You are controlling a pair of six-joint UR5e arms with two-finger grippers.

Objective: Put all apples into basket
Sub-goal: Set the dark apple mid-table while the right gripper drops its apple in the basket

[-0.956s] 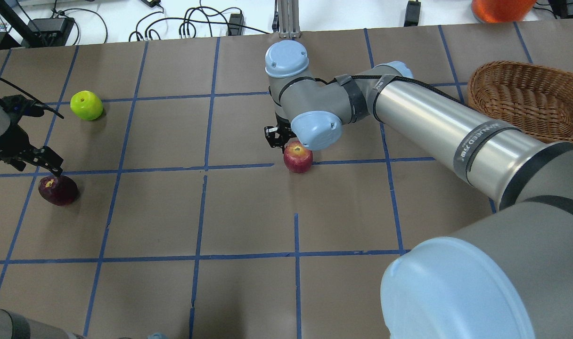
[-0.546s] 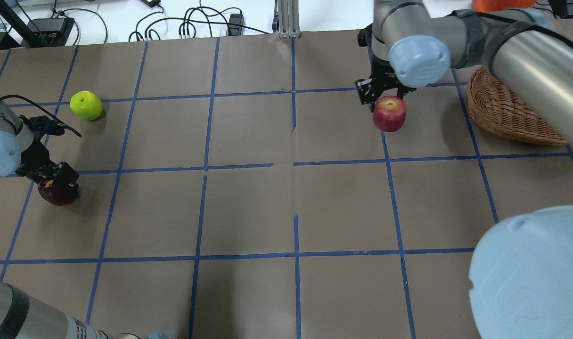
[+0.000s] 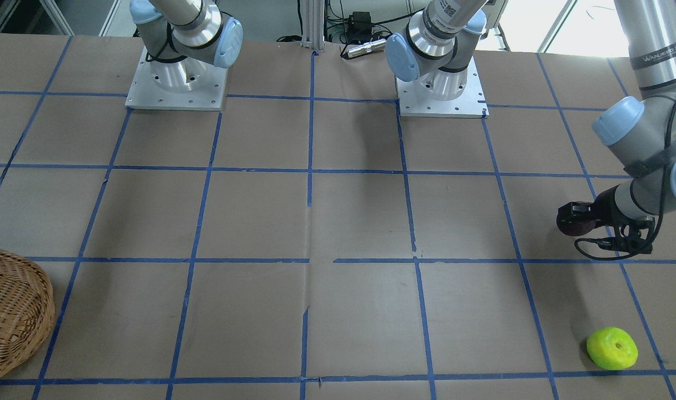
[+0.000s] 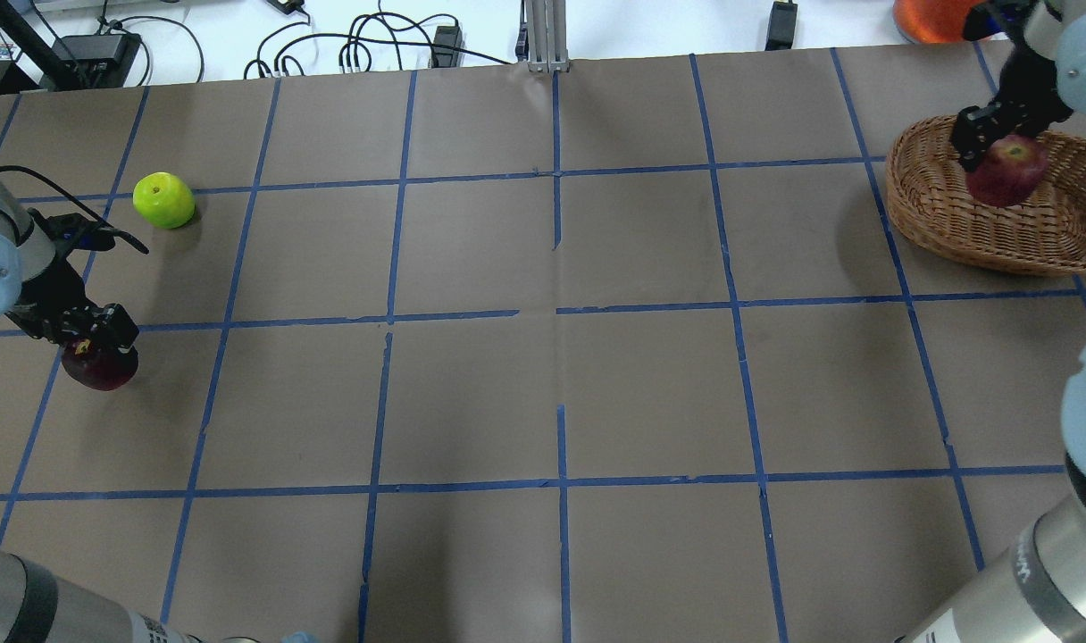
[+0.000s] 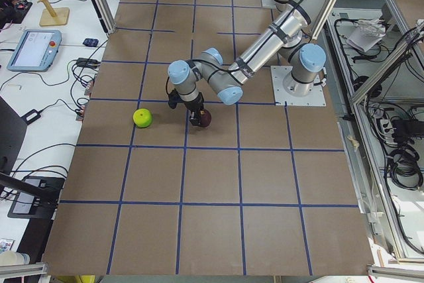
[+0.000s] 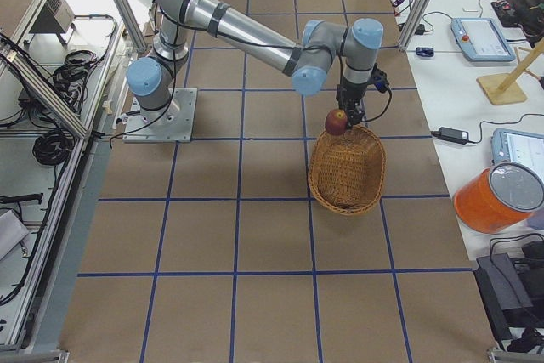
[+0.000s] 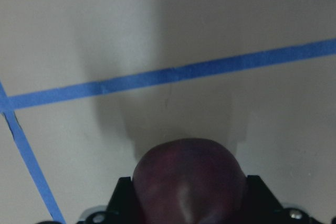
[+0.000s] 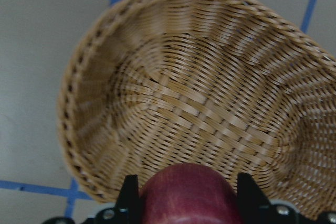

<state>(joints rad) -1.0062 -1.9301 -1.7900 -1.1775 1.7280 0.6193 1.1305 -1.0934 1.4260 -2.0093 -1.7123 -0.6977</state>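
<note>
Since half a second ago the right arm point(image 6: 255, 36) has swung the red apple point(image 4: 1007, 170) the rest of the way over. It was short of the rim then, and now it hangs right above the inside of the basket point(image 4: 936, 214). The left side has barely budged.

Biggest thing first: the worktop point(image 4: 543, 402), brown paper with a blue tape grid. The basket sits at its far right end in the overhead view, and the other two apples are way over at the left end.

The right arm is stretched long, wrist turned down. The right tool point(image 8: 190, 195) points straight into the weave and is clamped on the red apple. The left arm point(image 5: 265, 41) is bent at the elbow and its wrist also points down. The left tool point(image 7: 189, 196) is closed around the dark maroon apple point(image 4: 96, 373). I can't tell whether that one is off the paper yet. The yellow-green apple point(image 4: 163, 199) sits untouched nearby, a bit farther from the robot.

So I'd say we're at the drop for apple one of three. The next move only needs the right jaws to open, maybe after dipping lower so the apple doesn't bounce out. After that the left arm has a long carry across to the basket.
</note>
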